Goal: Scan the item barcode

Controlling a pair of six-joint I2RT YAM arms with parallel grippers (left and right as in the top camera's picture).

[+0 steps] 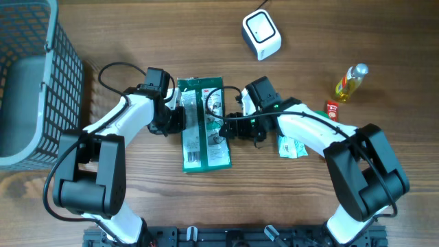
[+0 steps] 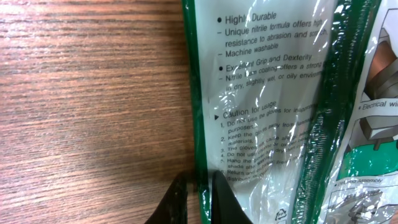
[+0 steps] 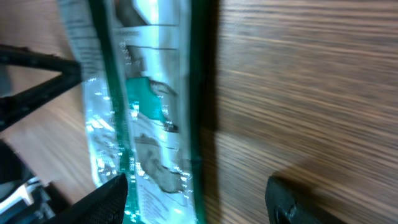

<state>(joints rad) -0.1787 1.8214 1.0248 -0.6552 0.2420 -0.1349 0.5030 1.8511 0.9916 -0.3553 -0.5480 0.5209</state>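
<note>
The item is a flat green and clear plastic package (image 1: 200, 123) with printed text, lying in the middle of the wooden table; a barcode (image 1: 194, 157) shows near its front end. My left gripper (image 1: 179, 121) is shut on the package's left edge (image 2: 202, 155), one finger on each side of the green border, at the bottom of the left wrist view (image 2: 200, 190). My right gripper (image 1: 227, 130) stands open at the package's right side. In the right wrist view, the package's green edge (image 3: 198, 93) runs between the wide-spread fingers (image 3: 196, 193). A white scanner (image 1: 261, 34) sits at the back.
A grey mesh basket (image 1: 27, 75) stands at the far left. A yellow oil bottle (image 1: 350, 82) and a small red box (image 1: 332, 110) are at the right. A small green-and-white packet (image 1: 291, 146) lies beside my right arm.
</note>
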